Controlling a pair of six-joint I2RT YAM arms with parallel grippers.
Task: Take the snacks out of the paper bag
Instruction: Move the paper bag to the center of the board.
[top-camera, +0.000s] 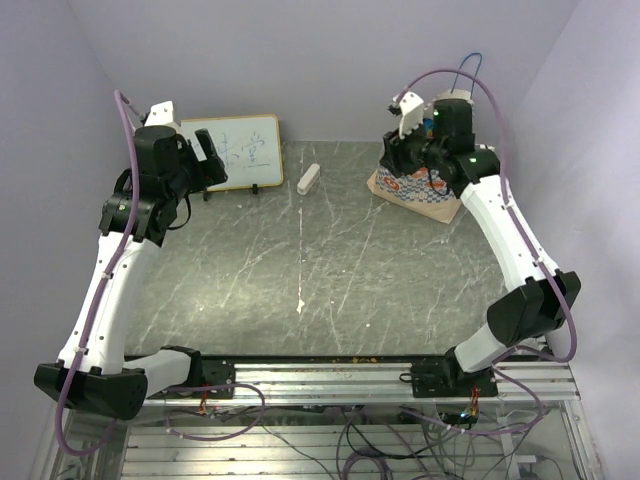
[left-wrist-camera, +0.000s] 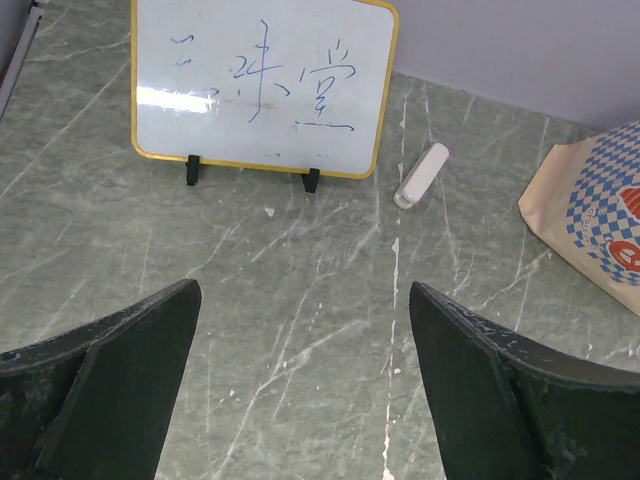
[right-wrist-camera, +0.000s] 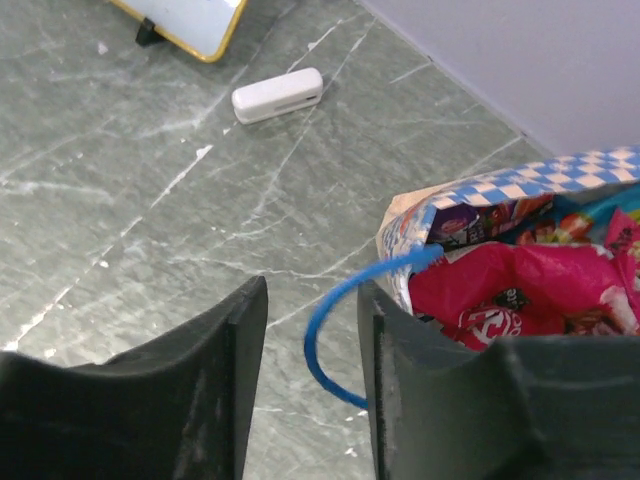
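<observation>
The paper bag stands at the table's far right, cream with blue-and-white checked sides; it also shows in the left wrist view. In the right wrist view its mouth is open and shows the snacks: a large pink-red packet and a purple-blue one. My right gripper hovers at the bag's left rim, jaws apart, with the blue cord handle looping loosely between them. Its right finger overlaps the rim. My left gripper is wide open and empty above bare table.
A white framed writing board stands at the back left, also in the left wrist view. A small white oblong block lies between board and bag, also seen by both wrists. Walls close the back and sides.
</observation>
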